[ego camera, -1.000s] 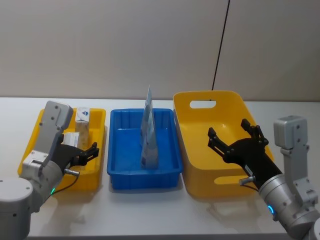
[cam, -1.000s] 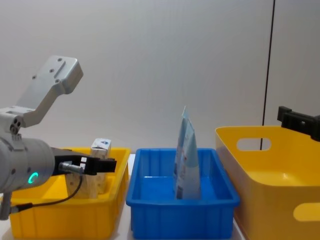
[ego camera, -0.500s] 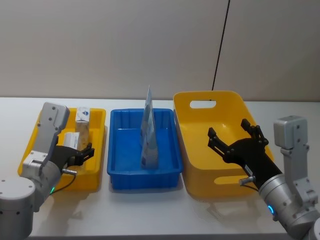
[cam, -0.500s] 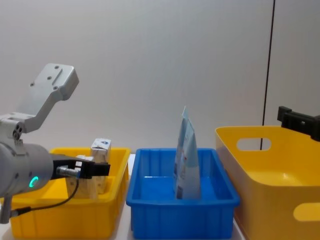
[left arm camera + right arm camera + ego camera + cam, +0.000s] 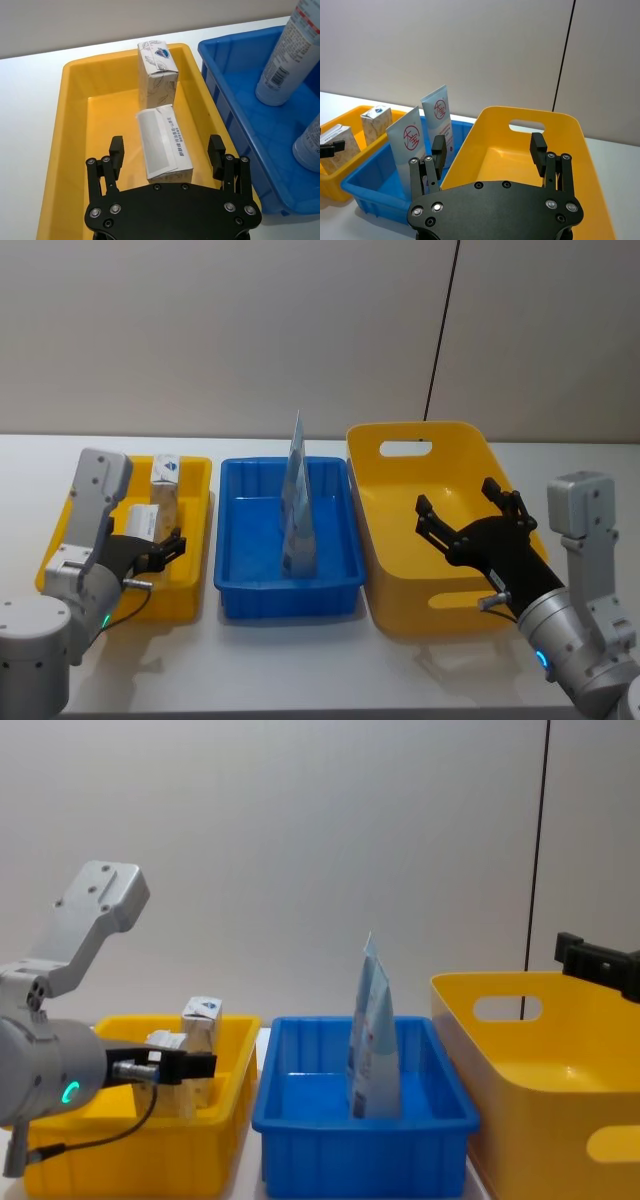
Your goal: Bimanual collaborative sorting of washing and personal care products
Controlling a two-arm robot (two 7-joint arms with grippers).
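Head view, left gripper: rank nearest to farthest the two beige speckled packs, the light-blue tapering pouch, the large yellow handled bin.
1. Nearer beige speckled pack, beside the left gripper, in the small yellow tray.
2. Farther beige speckled pack, same tray's back end.
3. Light-blue tapering pouch, upright in the blue bin, centre.
4. Large yellow handled bin, far right.

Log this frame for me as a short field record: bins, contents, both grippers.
small yellow tray: near pack, far pack
blue bin: two tubes, standing
large yellow bin: on the robot's right, beside the blue bin
left gripper: open, fingers either side of the near pack
right gripper: open, over the large yellow bin
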